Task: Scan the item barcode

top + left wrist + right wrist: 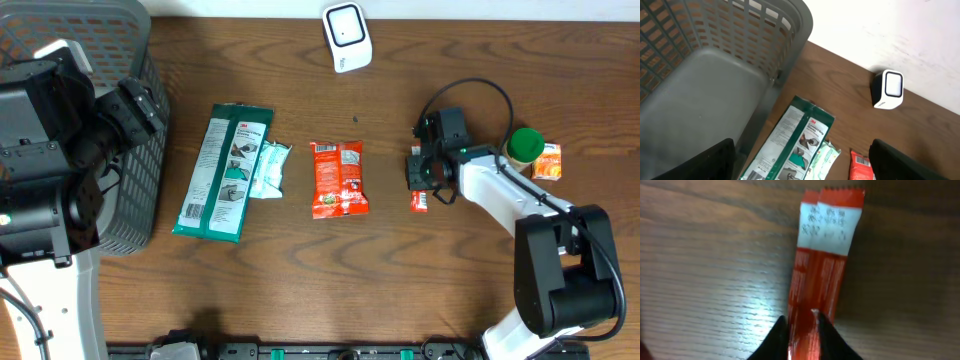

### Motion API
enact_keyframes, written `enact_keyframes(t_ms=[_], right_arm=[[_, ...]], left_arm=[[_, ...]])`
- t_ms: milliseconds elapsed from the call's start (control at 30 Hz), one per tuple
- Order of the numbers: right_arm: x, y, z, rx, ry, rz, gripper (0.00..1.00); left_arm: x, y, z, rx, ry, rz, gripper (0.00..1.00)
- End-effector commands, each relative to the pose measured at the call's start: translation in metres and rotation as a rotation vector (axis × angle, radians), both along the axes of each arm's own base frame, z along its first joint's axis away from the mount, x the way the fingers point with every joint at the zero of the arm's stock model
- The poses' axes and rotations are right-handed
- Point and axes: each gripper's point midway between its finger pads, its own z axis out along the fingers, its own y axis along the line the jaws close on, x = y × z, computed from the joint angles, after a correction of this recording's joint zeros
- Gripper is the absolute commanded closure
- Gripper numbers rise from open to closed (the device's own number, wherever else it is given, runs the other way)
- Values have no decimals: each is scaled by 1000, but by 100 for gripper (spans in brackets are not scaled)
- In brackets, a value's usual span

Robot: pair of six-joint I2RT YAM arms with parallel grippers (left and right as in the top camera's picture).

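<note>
The worktop point(300, 290) is dark brown wood with a fine grain running across it, and in the right wrist view it shows a soft glare patch. In the left wrist view its far edge meets a plain white wall point(900, 30). A white barcode scanner point(347, 36) stands near that far edge, at the middle. A grey mesh basket point(110, 25) sits at the left end, and the left tool point(140, 105) hangs over its rim with its fingers spread wide, holding nothing. Flat on the wood lie a long green package point(222, 172), a small pale green packet point(268, 170) touching its right side, and a red snack bag point(338, 179) set apart from them. Further right, the right tool point(802, 330) is shut over the middle of a narrow red sachet point(820, 265), which lies on the wood well apart from the scanner. A green-lidded container point(523, 145) and an orange packet point(547, 162) sit together near the right edge.
</note>
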Motion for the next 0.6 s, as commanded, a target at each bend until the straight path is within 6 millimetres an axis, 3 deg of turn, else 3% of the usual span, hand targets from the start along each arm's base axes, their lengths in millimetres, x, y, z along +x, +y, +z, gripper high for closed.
enact_keyframes(t_ms=[0,67,133,200,300,400,567], right_arm=[[-1,-3,-5,-24,2,-8,95],[6,-2,3,-15,-23,-9,88],[15,3,18,9,-53,-2,67],[22,8,37,30,-80,4,64],[27,9,62,37,-105,4,51],[24,8,71,40,-101,-5,51],[7,5,53,34,-5,-45,55]], left_arm=[[0,0,0,3,2,-6,15],[0,0,0,3,2,-6,15],[0,0,0,3,2,-6,15],[0,0,0,3,2,-6,15],[0,0,0,3,2,-6,14],[0,0,0,3,2,-6,15],[0,0,0,3,2,-6,15]])
